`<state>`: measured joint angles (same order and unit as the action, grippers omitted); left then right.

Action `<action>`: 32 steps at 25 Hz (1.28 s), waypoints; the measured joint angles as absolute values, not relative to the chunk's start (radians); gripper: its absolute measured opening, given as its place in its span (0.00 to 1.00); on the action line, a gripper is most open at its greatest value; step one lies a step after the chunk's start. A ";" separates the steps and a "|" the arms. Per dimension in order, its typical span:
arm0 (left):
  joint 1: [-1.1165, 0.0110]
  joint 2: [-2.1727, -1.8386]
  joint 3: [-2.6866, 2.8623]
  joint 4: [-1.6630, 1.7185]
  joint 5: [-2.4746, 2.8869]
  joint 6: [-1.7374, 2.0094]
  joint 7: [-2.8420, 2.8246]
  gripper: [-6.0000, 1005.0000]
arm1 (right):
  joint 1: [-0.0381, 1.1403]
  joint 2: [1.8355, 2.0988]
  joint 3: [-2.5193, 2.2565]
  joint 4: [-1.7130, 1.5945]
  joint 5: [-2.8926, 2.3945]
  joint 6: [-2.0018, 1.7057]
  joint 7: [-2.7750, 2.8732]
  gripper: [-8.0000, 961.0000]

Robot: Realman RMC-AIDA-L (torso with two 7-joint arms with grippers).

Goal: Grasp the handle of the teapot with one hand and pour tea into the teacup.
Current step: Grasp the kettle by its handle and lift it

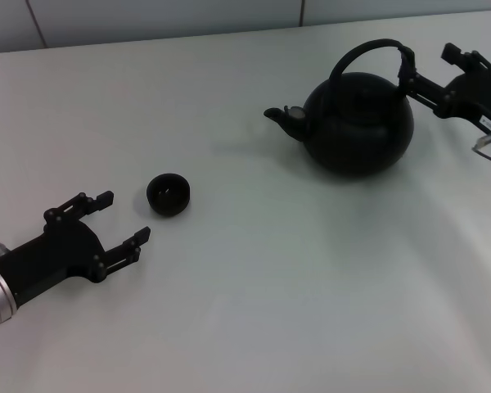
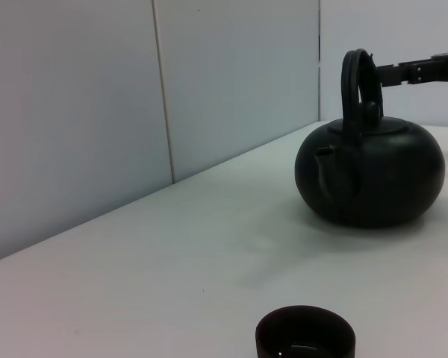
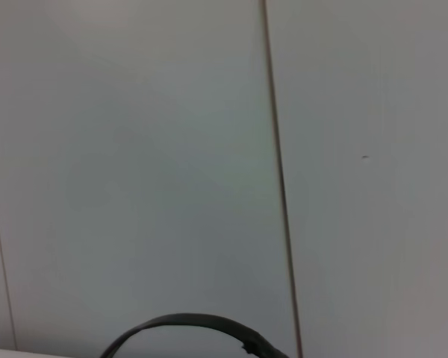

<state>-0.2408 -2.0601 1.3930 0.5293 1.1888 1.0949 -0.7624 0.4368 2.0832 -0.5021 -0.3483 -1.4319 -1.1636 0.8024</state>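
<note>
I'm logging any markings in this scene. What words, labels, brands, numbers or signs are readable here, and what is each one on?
None: no readable text in any view.
The teapot, its handle and the teacup are plain black, unmarked.
The left end effector and right end effector show screws but no lettering.
A small pale tag on the cable by the right wrist is too small to read.
</note>
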 joint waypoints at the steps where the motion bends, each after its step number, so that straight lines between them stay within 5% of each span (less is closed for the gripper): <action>1: -0.241 -2.060 1.393 0.529 1.189 1.095 -0.762 0.77 | 0.443 2.083 -0.505 -0.348 -1.432 -1.155 0.802 0.87; 17: -0.241 -2.060 1.393 0.528 1.189 1.089 -0.762 0.77 | 0.476 2.082 -0.548 -0.336 -1.431 -1.058 0.800 0.72; 19: -0.241 -2.060 1.393 0.528 1.189 1.089 -0.762 0.77 | 0.477 2.082 -0.549 -0.336 -1.431 -1.057 0.800 0.47; 25: -0.241 -2.060 1.393 0.528 1.189 1.089 -0.762 0.77 | 0.477 2.082 -0.549 -0.342 -1.428 -1.057 0.798 0.22; 32: -0.241 -2.060 1.399 0.529 1.191 1.092 -0.762 0.77 | 0.474 2.084 -0.539 -0.342 -1.423 -1.093 0.708 0.10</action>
<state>-0.2408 -2.0601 1.3987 0.5292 1.1906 1.0921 -0.7624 0.4740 2.0839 -0.5390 -0.3415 -1.4232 -1.0932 0.7080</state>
